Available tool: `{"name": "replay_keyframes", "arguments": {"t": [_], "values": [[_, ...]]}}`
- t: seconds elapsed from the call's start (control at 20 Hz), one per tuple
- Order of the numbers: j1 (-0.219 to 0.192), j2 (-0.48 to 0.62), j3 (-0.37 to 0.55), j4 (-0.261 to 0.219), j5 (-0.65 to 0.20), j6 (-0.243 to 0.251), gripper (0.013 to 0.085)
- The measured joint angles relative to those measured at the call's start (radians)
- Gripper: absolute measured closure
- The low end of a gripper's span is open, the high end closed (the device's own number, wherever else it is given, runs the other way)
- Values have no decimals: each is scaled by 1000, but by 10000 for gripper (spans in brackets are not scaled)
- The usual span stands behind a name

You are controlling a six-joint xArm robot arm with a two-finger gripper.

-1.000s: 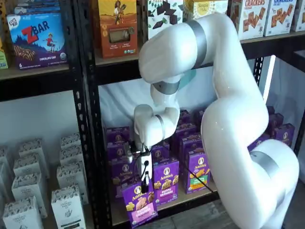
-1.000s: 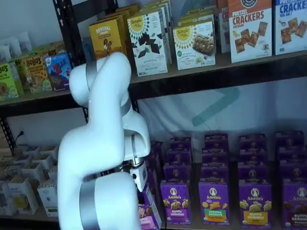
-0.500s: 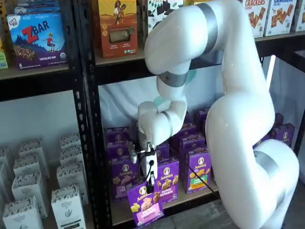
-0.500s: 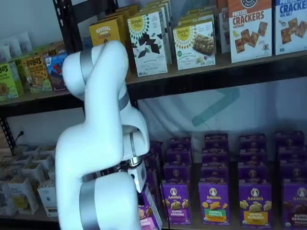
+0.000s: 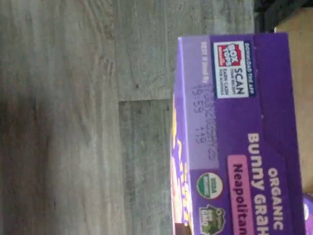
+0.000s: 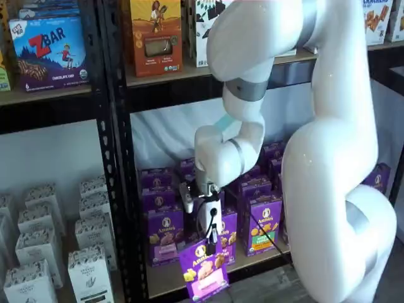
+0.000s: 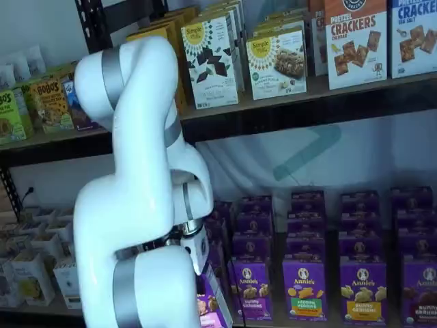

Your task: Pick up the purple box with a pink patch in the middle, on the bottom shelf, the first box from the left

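the gripper (image 6: 211, 235) hangs in front of the bottom shelf (image 6: 165, 279), its black fingers closed on the top of the purple box (image 6: 204, 269). the box is clear of the board, out past the black rail and tilted. in the wrist view the box (image 5: 239, 142) fills one side, its pink strip reading "neapolitan", with grey plank floor (image 5: 83, 117) beyond. behind it, rows of purple cartons (image 6: 165, 230) stand on the shelf. farther up, an orange carton (image 6: 155, 36) sits on the higher shelf.
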Motion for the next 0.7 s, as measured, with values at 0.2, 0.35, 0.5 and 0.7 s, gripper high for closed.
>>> {"name": "replay_keyframes", "arguments": {"t": [0.2,0.35,0.5,0.7], "values": [[-11,-106,85,8,15,-19,650],[-16,-179,130,33,37,-47,650],[-21,-256,163,52,80,-68,650],[-25,-345,183,87,161,-102,650]]}}
